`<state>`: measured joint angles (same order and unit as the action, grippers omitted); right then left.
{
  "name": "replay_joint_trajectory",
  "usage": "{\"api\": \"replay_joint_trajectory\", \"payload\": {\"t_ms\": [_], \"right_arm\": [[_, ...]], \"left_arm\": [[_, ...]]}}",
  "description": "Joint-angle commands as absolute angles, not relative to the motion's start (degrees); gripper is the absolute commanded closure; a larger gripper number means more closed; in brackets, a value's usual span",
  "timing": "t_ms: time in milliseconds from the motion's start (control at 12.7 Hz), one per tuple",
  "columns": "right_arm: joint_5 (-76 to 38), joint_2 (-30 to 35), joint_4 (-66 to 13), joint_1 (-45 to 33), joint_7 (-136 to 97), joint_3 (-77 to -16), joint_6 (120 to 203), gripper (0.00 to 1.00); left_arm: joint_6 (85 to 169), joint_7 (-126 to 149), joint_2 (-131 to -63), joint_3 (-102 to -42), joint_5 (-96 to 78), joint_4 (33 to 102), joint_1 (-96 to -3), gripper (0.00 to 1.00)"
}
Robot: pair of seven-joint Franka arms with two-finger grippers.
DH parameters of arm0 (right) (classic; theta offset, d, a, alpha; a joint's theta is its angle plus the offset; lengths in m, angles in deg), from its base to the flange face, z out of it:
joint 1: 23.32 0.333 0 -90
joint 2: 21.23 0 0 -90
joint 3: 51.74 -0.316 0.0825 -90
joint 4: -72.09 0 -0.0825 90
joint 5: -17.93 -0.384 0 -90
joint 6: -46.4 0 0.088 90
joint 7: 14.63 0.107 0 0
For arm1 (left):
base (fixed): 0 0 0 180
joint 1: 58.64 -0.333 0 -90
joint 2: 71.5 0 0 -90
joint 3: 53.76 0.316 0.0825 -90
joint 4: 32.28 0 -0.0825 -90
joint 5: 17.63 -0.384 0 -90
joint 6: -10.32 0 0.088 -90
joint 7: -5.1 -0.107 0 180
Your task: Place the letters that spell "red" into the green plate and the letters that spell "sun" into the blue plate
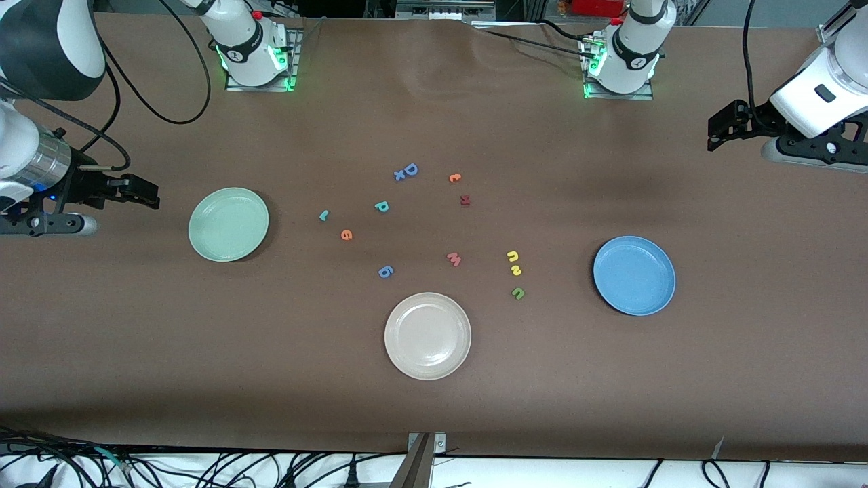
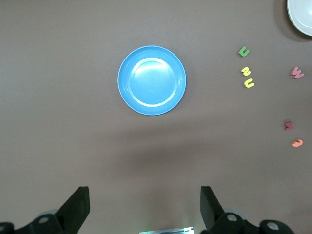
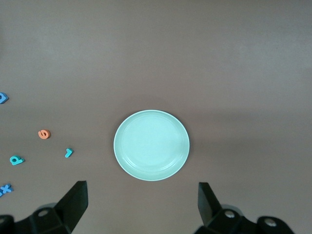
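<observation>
Both grippers stand spread and empty: left gripper (image 1: pixel 720 129) up at the left arm's end of the table, right gripper (image 1: pixel 139 193) at nine o'clock of the green plate (image 1: pixel 228 224). Teal r (image 1: pixel 324 215), orange e (image 1: pixel 346 235) and teal d (image 1: pixel 382 207) lie at that plate's three o'clock. Yellow s (image 1: pixel 516 270), yellow arch (image 1: pixel 513 256) and green arch (image 1: pixel 517 293) lie at nine o'clock of the blue plate (image 1: pixel 634 275). Judged light, soft, flat foam: pinch each across a narrow stroke, gently.

Bright, even overhead light — soft shadows under the plates, mild sheen, all views sharp.
</observation>
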<state>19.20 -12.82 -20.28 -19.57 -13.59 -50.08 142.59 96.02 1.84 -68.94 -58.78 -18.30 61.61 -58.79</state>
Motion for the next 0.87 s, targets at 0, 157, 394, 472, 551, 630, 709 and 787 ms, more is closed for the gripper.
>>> {"api": "replay_joint_trajectory", "payload": {"t_ms": [0, 157, 394, 472, 551, 630, 709, 787], "right_arm": [[19.8, -13.8, -20.8, -19.1, -13.0, -49.7, 142.3, 0.00], [19.8, -13.8, -20.7, -19.1, -13.0, -49.7, 142.3, 0.00], [19.8, -13.7, -20.6, -19.2, -13.0, -49.7, 142.3, 0.00], [19.8, -13.7, -20.6, -19.2, -13.0, -49.7, 142.3, 0.00], [19.7, -13.7, -20.6, -19.2, -13.0, -49.7, 142.4, 0.00], [19.7, -13.5, -20.6, -19.2, -13.0, -49.7, 142.4, 0.00], [19.7, -13.5, -20.6, -19.2, -13.0, -49.7, 142.2, 0.00], [19.7, -13.5, -20.6, -19.2, -13.0, -49.7, 142.3, 0.00]], "left_arm": [[95.7, 2.1, -69.2, -59.2, -19.0, 60.6, -58.9, 0.00], [95.6, 1.6, -69.0, -58.9, -19.0, 60.7, -59.1, 0.00], [95.5, 1.8, -69.0, -59.1, -19.0, 60.6, -59.0, 0.00], [95.6, 1.9, -69.0, -59.2, -19.0, 60.6, -58.9, 0.00], [95.5, 2.1, -69.0, -59.2, -19.0, 60.6, -58.9, 0.00], [95.6, 2.1, -69.0, -59.2, -19.0, 60.6, -58.9, 0.00], [95.5, 1.8, -69.1, -59.0, -19.1, 60.6, -59.0, 0.00], [95.5, 1.5, -69.1, -58.8, -19.1, 60.6, -59.1, 0.00]]}}
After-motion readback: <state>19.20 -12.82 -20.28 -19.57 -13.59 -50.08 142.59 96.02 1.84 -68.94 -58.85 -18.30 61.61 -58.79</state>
